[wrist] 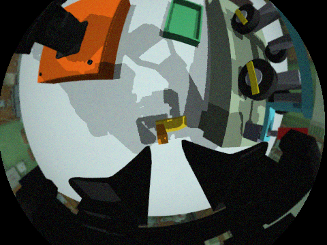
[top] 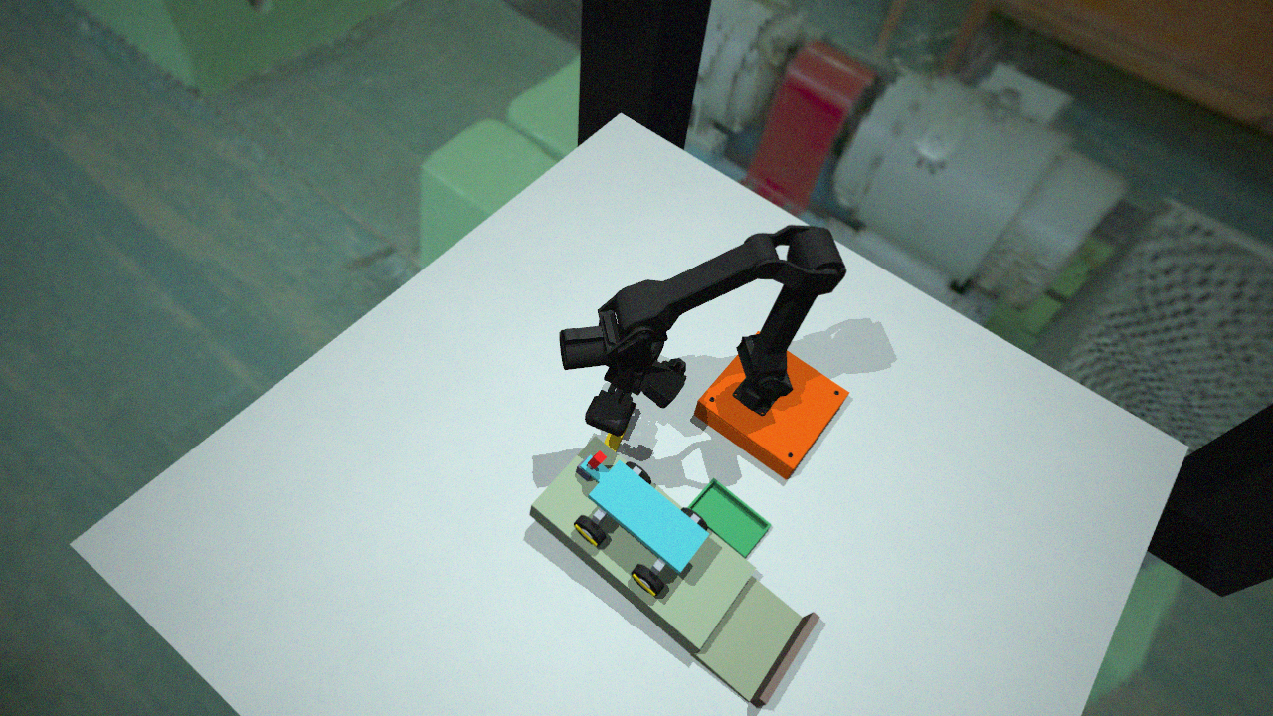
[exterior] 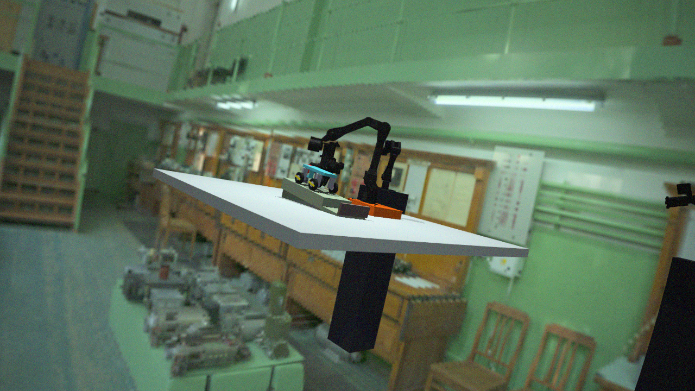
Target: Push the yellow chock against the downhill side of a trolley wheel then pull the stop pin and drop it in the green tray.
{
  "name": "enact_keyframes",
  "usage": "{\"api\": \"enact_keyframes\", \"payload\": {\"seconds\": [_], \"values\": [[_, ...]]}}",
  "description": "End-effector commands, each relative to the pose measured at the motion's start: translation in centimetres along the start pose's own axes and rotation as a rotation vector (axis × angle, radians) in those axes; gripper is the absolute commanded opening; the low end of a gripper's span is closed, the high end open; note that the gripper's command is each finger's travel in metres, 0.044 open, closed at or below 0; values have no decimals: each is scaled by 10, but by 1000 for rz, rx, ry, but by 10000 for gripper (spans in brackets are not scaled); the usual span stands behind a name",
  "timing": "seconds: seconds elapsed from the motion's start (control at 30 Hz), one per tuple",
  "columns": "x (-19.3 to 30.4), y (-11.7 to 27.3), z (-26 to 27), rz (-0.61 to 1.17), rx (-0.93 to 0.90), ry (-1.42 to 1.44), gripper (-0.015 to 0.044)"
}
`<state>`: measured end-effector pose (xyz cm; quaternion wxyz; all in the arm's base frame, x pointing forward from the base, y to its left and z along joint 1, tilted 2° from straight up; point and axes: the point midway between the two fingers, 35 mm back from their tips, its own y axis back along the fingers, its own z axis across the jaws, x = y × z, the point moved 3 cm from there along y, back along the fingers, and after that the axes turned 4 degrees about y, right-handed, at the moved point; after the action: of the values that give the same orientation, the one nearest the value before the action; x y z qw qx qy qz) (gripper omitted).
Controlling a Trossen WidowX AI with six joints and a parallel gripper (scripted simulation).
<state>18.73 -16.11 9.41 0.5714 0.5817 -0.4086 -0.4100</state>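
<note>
My gripper is partly open and empty, low over the table. The chock lies on the table beside the ramp's uphill end, its orange handle just ahead of and between the fingertips in the wrist view. The arm hides the handle in the top view, and the black base is not distinct. The blue trolley stands on the ramp. The red-headed stop pin is in its holder at the uphill end. The green tray holds nothing visible.
The orange base plate carries the arm, near the tray. The ramp's raised side lies right of the fingers in the wrist view. A brown end board closes the ramp's low end.
</note>
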Motion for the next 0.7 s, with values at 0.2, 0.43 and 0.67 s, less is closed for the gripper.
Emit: {"api": "enact_keyframes", "payload": {"seconds": [0.2,0.43,0.67], "values": [[-1,-18,1,-6,-7,4,190],[-2,-29,2,-6,-7,4,190],[-2,-30,2,-6,-7,4,190]]}}
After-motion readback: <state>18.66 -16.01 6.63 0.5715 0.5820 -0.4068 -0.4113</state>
